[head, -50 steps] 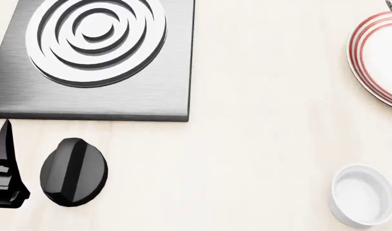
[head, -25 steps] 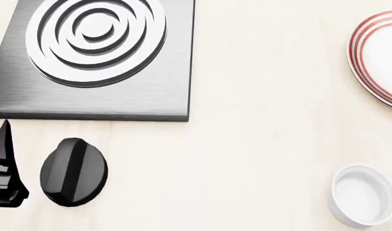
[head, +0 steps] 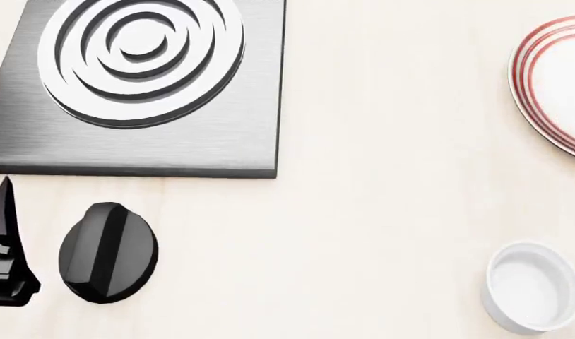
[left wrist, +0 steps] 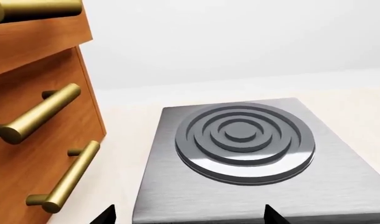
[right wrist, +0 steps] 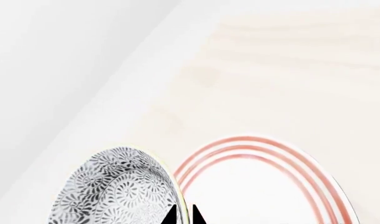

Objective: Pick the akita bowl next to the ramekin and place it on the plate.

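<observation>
The akita bowl (right wrist: pixel 115 191), grey-and-white floral patterned, hangs tilted with its outside facing the right wrist camera. My right gripper (right wrist: pixel 184 217) is shut on its rim, one fingertip on each side of it. The red-ringed white plate (right wrist: pixel 264 186) lies right beside and below the bowl; in the head view the plate (head: pixel 549 85) is cut by the right edge. The plain white ramekin (head: pixel 530 286) stands at the front right. The bowl and the right gripper are outside the head view. My left gripper (head: pixel 5 247) stands open at the far left, holding nothing.
A steel burner plate (head: pixel 141 85) with raised rings fills the back left, and a black knob (head: pixel 109 252) lies in front of it. A wooden cabinet (left wrist: pixel 40 116) with brass handles stands beside the burner (left wrist: pixel 243 140). A white wall runs behind the counter.
A grey sliver of the bowl at the head view's top right corner has slipped out of view. My left gripper has drifted slightly lower. Plate and ramekin have not moved.
</observation>
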Controlling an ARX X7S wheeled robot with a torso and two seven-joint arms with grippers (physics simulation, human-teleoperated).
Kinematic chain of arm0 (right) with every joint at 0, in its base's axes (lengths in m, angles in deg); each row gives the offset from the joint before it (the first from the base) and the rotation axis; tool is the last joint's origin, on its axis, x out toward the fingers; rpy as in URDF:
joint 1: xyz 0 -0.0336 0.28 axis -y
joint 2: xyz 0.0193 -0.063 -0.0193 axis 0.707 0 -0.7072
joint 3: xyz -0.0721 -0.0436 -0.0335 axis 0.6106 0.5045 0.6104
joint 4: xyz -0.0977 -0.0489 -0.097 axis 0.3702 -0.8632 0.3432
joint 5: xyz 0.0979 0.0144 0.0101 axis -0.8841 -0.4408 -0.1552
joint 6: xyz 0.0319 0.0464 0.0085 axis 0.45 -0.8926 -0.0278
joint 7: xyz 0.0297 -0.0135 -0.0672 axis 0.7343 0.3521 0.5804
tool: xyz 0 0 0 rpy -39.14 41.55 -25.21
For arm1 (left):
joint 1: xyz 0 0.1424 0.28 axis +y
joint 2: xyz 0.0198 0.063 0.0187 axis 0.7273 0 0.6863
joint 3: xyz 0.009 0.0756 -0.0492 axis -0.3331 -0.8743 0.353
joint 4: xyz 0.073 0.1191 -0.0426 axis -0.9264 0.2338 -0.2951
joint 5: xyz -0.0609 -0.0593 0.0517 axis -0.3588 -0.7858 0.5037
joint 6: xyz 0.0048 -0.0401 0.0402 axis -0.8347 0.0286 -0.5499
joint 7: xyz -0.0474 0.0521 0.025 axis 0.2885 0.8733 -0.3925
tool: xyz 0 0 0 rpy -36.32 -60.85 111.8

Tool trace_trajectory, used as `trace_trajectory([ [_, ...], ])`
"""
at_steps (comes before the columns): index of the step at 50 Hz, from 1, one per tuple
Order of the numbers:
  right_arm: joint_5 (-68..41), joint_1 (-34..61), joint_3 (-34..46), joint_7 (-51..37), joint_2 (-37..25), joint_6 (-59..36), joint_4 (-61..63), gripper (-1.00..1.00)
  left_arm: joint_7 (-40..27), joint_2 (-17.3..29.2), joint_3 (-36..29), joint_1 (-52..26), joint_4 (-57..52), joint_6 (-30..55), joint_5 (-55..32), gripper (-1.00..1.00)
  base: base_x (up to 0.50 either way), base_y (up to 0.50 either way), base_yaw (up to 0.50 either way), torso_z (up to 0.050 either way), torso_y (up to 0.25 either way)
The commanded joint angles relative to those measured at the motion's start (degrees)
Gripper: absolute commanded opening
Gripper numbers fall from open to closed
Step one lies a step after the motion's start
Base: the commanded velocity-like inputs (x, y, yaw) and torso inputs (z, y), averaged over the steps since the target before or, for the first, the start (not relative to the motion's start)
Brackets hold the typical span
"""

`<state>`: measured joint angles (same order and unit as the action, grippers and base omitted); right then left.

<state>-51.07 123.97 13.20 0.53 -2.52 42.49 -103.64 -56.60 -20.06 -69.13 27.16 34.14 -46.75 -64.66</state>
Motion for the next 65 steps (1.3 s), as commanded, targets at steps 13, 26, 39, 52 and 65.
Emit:
trace_trajectory([
  [13,1.56,-1.89,-1.98,2.98,1.47,1.58,-0.08,-1.00,1.32,-1.01,1.36,-0.44,0.22,0.23,0.55,1.00,0.00,0.00,0.00,0.000,0.000],
  [26,1.71,-2.76,-1.94,3.40,1.70,1.89,-0.44,-1.00,1.28,-0.87,1.33,-0.56,0.35,0.10,0.60,1.00,0.00,0.00,0.00,0.001,0.001],
  [39,2.45,-2.31,-1.51,4.83,2.37,2.47,-3.21,-1.00,1.26,-0.81,1.19,-0.48,0.51,-0.12,0.78,1.00,0.00,0.00,0.00,0.000,0.000],
  [52,2.43,-3.05,-1.62,5.03,2.52,2.68,-3.45,-1.00,1.12,-0.73,1.05,-0.30,0.45,-0.26,0.88,1.00,0.00,0.00,0.00,0.000,0.001],
  [65,2.86,-3.10,-1.39,6.14,3.14,3.20,-5.24,-1.00,1.10,-0.69,0.90,-0.10,0.51,-0.48,1.00,1.00,0.00,0.00,0.00,0.000,0.000],
])
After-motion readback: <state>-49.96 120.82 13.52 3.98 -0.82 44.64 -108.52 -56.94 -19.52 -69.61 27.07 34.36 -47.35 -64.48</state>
